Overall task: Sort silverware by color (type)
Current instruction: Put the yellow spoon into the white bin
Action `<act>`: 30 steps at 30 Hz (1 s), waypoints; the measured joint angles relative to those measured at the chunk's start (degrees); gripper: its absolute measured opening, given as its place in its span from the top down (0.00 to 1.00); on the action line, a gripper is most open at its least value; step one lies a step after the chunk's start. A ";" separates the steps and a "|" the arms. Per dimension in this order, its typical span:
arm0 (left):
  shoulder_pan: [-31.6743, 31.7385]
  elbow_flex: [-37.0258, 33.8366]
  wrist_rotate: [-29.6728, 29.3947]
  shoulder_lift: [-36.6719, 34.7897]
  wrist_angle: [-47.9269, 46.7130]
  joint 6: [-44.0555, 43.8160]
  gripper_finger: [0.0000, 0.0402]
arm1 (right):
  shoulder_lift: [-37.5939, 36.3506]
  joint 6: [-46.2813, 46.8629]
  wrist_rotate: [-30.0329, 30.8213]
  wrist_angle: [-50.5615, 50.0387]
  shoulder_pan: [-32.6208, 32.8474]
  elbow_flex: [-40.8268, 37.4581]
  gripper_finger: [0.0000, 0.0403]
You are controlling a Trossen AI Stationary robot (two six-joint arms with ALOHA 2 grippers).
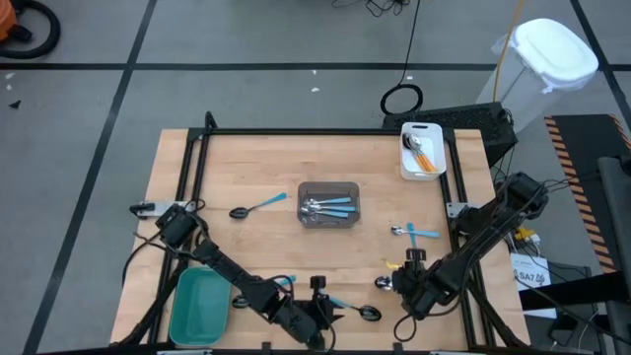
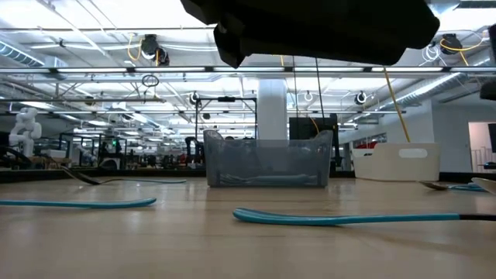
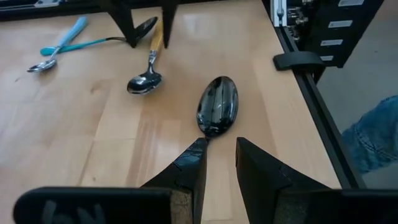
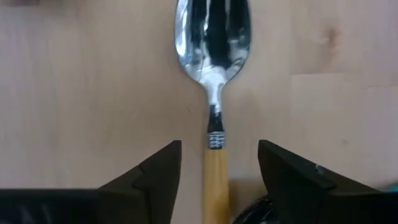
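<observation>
My left gripper (image 3: 221, 144) sits at the table's near edge (image 1: 318, 294), open by a narrow gap. A spoon with a black bowl (image 3: 217, 106) and a blue handle lies flat just ahead of it (image 1: 357, 312). My right gripper (image 4: 219, 149) hovers open at the near right (image 1: 414, 264). Its fingers stand on either side of the orange handle (image 4: 215, 177) of a silver-bowled spoon (image 4: 213, 37) that lies flat on the table. Several more blue-handled spoons rest on the wood (image 1: 258, 205) (image 1: 414, 232). My left gripper comes level along the black-bowled spoon from its handle end. The spoon's neck (image 3: 208, 132) disappears beside one fingertip (image 3: 198, 152). That finger does not touch it. The spoon lies flat on the table.
A grey bin (image 1: 328, 187) in the table's middle holds blue-handled spoons. A white bin (image 1: 422, 129) at the far right corner holds orange-handled ones. A teal bin (image 1: 200, 306) stands at the near left. A black frame rail (image 3: 311, 112) borders the table.
</observation>
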 joint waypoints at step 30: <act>-0.10 0.00 1.04 0.00 0.09 -3.88 0.78 | 6.41 -2.10 -4.57 2.51 -0.92 0.09 0.91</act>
